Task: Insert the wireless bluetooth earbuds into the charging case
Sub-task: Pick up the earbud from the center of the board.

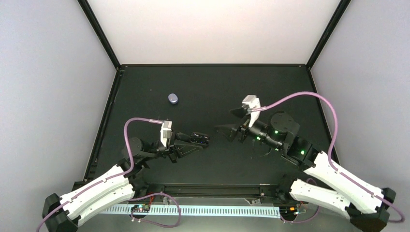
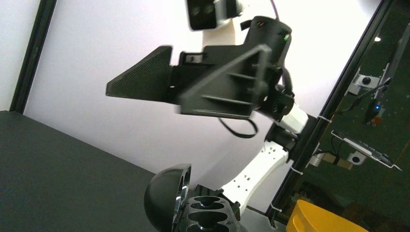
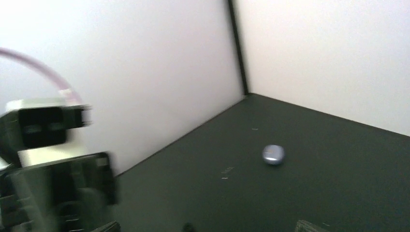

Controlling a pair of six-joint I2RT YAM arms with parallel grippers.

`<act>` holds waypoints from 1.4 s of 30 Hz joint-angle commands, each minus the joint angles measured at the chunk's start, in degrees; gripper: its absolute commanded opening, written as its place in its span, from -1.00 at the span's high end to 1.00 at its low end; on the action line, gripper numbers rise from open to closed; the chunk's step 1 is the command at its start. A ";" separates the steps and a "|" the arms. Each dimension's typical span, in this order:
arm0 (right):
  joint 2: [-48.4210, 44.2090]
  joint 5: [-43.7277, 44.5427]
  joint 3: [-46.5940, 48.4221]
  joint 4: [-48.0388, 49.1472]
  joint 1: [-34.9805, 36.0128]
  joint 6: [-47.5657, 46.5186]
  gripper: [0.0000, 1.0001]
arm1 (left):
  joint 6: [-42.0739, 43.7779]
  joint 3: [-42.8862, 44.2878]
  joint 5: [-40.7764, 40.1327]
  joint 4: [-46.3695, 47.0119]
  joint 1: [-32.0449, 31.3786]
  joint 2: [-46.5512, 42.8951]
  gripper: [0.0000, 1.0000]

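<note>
A small, pale lavender object lies on the black table at the far left; it also shows in the right wrist view (image 3: pixel 273 154). My left gripper (image 1: pixel 198 140) is shut on the black charging case (image 2: pixel 193 208). The case is held open, its lid (image 2: pixel 164 200) is up and its two wells look empty. My right gripper (image 1: pixel 231 121) is open and empty, hovering right of the left gripper and facing it. A tiny dark nub (image 3: pixel 187 226) lies at the bottom edge of the right wrist view; I cannot tell if it is an earbud. No earbuds show clearly.
The right arm's open fingers (image 2: pixel 145 79) hang close above and in front of the left wrist camera. Black frame posts (image 1: pixel 101 34) and white walls enclose the table. A yellow bin (image 2: pixel 324 217) stands outside the frame.
</note>
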 commanded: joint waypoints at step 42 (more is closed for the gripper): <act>51.08 -8.85 -8.40 18.59 -6.63 19.90 0.28 | 7.22 0.08 -2.08 -13.22 -0.49 -11.36 0.97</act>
